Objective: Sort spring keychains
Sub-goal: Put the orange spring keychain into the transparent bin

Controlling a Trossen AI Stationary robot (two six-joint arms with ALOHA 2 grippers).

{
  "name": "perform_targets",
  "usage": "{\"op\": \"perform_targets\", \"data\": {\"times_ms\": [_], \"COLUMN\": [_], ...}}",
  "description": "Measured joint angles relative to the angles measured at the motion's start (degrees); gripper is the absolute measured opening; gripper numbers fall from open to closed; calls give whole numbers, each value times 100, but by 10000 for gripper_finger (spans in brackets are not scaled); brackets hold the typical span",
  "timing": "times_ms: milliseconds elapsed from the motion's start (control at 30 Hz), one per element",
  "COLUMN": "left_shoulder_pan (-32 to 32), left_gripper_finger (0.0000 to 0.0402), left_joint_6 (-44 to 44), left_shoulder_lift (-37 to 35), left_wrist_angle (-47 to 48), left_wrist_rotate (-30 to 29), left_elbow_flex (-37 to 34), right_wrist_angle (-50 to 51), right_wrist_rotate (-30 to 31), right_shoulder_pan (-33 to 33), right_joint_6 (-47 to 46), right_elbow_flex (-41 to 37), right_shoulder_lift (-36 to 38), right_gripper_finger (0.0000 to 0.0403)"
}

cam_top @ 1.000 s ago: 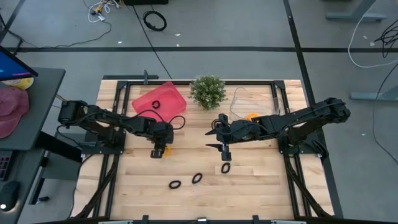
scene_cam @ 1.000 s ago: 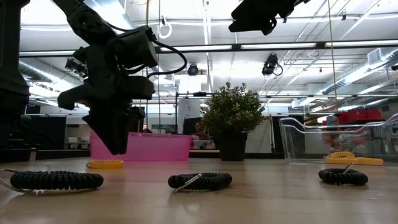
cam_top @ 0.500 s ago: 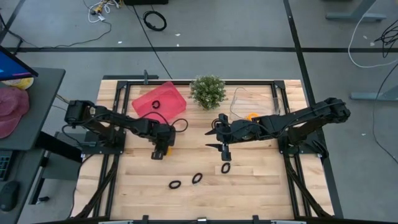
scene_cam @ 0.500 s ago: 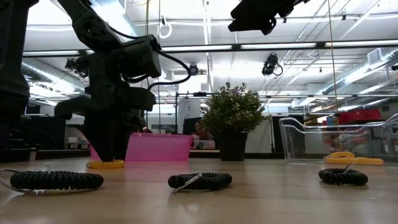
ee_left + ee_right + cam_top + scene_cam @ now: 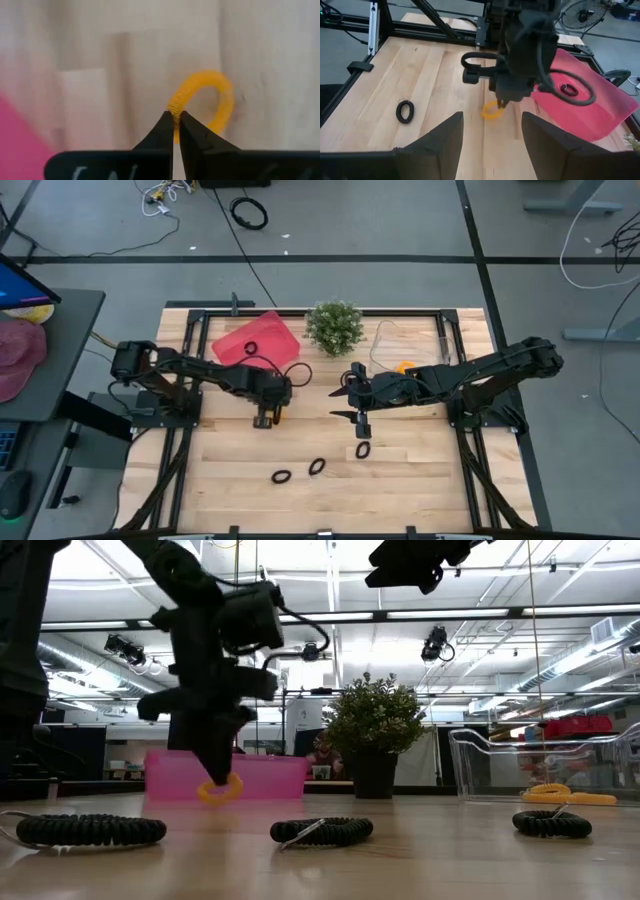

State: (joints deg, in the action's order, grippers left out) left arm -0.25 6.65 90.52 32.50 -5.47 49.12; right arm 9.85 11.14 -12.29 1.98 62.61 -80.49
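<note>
My left gripper [image 5: 268, 418] is shut on an orange spring keychain [image 5: 202, 102], just in front of the pink tray [image 5: 255, 340]. The low view shows that keychain [image 5: 219, 789] under the fingertips. My right gripper [image 5: 492, 145] hovers open near the table's middle [image 5: 347, 396], touching nothing. Three black keychains [image 5: 363, 450] [image 5: 317, 466] [image 5: 281, 477] lie flat on the wood near the near edge. One black keychain [image 5: 250, 348] lies in the pink tray. An orange one [image 5: 405, 367] lies in the clear tray [image 5: 412, 340]. My left gripper pinches the orange keychain's coil at one spot on its ring [image 5: 174, 108] between its two fingertips. The fingers come from above, pointing down. The ring hangs tilted below them [image 5: 219, 789], just clear of the table.
A potted green plant [image 5: 334, 327] stands at the far edge between the pink tray and the clear tray. Bare wood lies between the two grippers and along the table's left and right sides. A large black cable coil [image 5: 249, 213] lies on the floor beyond the table.
My left gripper dropped onto the orange keychain, which lay flat on the wood, took hold of it, then rose and moved a little toward the table's right. The keychain now hangs on edge, lifted clear of the table.
</note>
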Motion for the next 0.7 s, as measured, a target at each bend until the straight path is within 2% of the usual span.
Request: {"op": "perform_targets", "data": {"times_ms": [200, 333, 500, 567, 700], "left_shoulder_pan": [-343, -490, -618, -661, -798], "left_gripper_finger": [10, 10, 9, 9, 9], "left_joint_6": [-146, -229, -756, -947, -1392], "left_shoulder_lift": [-4, -2, -93, -217, -650], "left_wrist_angle": [285, 344, 508, 573, 779], "left_wrist_rotate": [-1919, -2559, -3831, -4300, -4802], "left_elbow_flex": [417, 551, 647, 650, 650], "right_wrist_angle": [-62, -81, -244, -356, -434], "right_wrist_rotate": [218, 773, 1439, 1497, 1499], "right_shoulder_pan": [8, 9, 17, 60, 163], "right_joint_6": [38, 39, -75, -172, -399], "right_elbow_flex": [0, 0, 0, 0, 0], "right_shoulder_lift": [0, 0, 0, 0, 0], "right_gripper_finger": [206, 206, 206, 206, 206]}}
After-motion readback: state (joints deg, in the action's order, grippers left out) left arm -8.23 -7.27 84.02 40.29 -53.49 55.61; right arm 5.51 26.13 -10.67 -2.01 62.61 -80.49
